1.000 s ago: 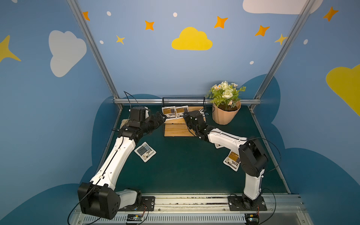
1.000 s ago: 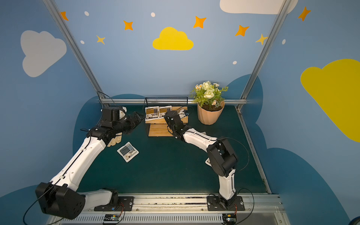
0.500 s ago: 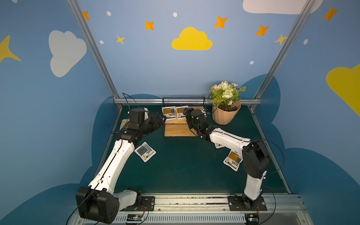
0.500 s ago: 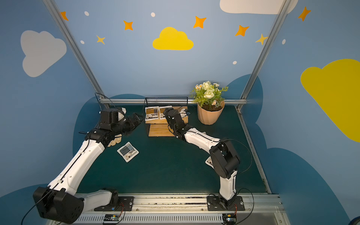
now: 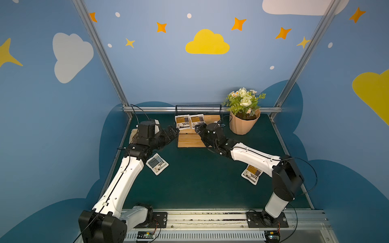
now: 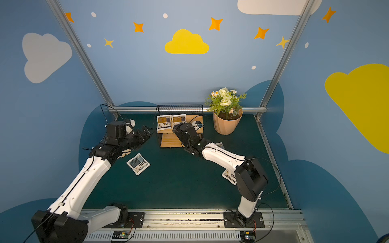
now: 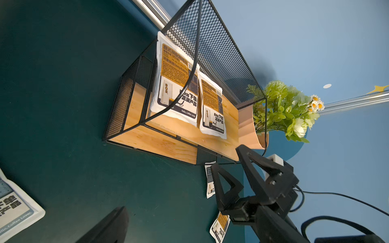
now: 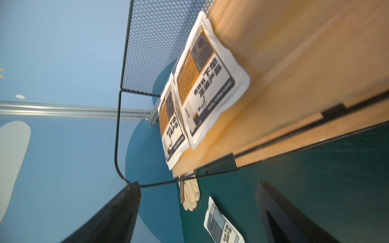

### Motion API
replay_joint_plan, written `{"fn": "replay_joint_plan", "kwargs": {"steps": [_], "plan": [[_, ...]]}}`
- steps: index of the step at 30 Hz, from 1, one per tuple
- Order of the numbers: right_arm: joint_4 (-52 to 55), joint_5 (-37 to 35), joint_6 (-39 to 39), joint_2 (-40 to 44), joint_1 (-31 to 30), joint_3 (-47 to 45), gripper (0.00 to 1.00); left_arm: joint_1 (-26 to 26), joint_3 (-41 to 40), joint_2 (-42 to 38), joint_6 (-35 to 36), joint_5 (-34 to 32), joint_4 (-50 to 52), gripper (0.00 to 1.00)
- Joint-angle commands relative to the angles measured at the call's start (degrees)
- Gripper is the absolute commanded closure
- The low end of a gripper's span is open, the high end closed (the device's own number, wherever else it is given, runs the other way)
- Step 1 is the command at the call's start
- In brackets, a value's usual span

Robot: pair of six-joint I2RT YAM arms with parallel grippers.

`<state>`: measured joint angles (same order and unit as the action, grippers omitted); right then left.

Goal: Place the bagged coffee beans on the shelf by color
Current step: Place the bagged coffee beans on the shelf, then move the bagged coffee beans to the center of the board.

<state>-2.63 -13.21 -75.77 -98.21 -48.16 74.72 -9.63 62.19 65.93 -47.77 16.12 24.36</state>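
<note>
A yellow bag [image 5: 182, 122] and its twin [image 5: 197, 121], puffy white pouches, sat touching side by side on the upper wooden board of the black-mesh shelf [image 5: 199, 108]. Just in front of them hung the right gripper [image 7: 228, 158], its angular black fingers spread wide and empty. A grey bag [image 5: 157, 163] lay flat on the dark green mat [image 5: 200, 183] near the left arm. A second grey bag [image 7: 208, 183] lay by the shelf's end, and a third yellow bag [image 5: 251, 173] was half hidden under the right arm. The left gripper [image 5: 174, 130] pointed at the shelf, but I couldn't tell whether it was open. Nearby stood a ribbed terracotta pot [image 5: 242, 126], and a cream glove [image 8: 189, 195] lay limp.
</note>
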Motion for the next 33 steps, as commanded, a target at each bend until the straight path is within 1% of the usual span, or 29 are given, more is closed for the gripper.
{"fn": "replay_joint_plan", "kwargs": {"steps": [1, 5, 8, 10, 12, 14, 16, 19, 20, 21, 23, 26, 28, 31, 33], "plan": [[4.84, 1.26, 5.75, 7.08, -1.70, -2.81, 0.09, 0.25, -1.39, -2.38, 1.58, 1.61, 0.95, 0.00], [7.81, 1.53, 7.37, 15.18, -2.11, -9.31, 0.08, 0.05, -4.50, -4.71, 1.97, 2.80, 0.81, 0.00], [10.14, -0.81, 6.32, 22.00, -2.11, -15.41, 0.06, -0.74, -6.71, -6.33, 2.65, 3.26, 1.12, 0.00], [11.59, -3.31, 5.15, 26.74, -2.03, -19.71, 0.04, -1.77, -7.79, -7.12, 3.27, 3.13, 1.57, 0.00], [12.77, -5.84, 7.04, 32.25, -1.54, -24.16, 0.02, -3.37, -8.82, -7.56, 3.54, 2.79, 1.75, 0.00], [15.51, -6.05, 8.21, 37.37, 0.25, -27.50, 0.02, -5.56, -9.73, -7.68, 3.97, 2.02, 1.68, 0.00], [20.07, -4.93, 8.58, 42.22, 3.14, -30.03, 0.02, -8.21, -10.61, -7.53, 4.47, 0.77, 1.69, 0.00], [25.66, -1.39, 9.57, 49.40, 9.46, -34.29, 0.02, -12.77, -11.43, -6.87, 5.44, -2.26, 1.66, 0.00], [27.47, 0.60, 10.20, 51.61, 12.31, -35.65, 0.02, -14.33, -11.49, -6.44, 5.72, -2.39, 1.66, 0.00], [29.27, 2.51, 10.73, 53.50, 15.30, -37.10, 0.02, -16.03, -11.65, -6.01, 5.91, -4.80, 1.63, 0.00], [31.66, 7.00, 11.69, 56.29, 21.56, -40.00, 0.02, -18.37, -11.98, -4.80, 5.86, -5.72, 1.10, 0.00], [33.79, 13.86, 13.17, 58.21, 30.80, -43.10, 0.02, -21.09, -12.36, -2.84, 5.40, -6.17, -0.41, 0.00], [34.63, 17.41, 14.84, 58.08, 35.66, -44.18, 0.02, -22.37, -12.27, -1.37, 5.32, -6.21, -1.34, 0.00], [36.77, 20.03, 17.44, 56.52, 41.10, -44.44, 0.02, -23.84, -11.75, 0.86, 5.31, -5.73, -1.98, 0.00], [38.69, 19.81, 19.03, 55.25, 43.57, -43.95, 0.02, -24.60, -11.66, 2.09, 5.36, -5.36, -2.18, 0.00]]}}
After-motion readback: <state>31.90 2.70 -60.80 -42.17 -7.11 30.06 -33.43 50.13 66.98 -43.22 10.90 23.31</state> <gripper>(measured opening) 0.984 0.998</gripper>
